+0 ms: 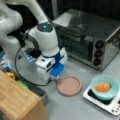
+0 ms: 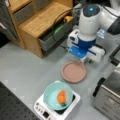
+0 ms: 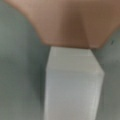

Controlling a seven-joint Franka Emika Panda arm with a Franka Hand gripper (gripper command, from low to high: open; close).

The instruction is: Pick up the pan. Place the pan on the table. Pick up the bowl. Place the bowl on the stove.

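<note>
On the grey tabletop (image 1: 75, 105), the shallow dusty-pink pan (image 1: 69, 85) lies flat, the end effector (image 1: 55, 78) at its white handle (image 3: 72, 85); whether it is clamped I cannot tell. The teal bowl (image 2: 58, 96) sits on the white stove (image 2: 42, 111).

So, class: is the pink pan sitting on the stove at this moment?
No, the pan lies flat on the grey table, while the stove carries the teal bowl instead.

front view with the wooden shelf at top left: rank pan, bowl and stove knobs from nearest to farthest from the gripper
1. The pan, on the table just below the gripper, by its white handle.
2. The bowl, lower down on the stove, holding an orange item.
3. The stove knobs, at the bottom-left corner.
</note>
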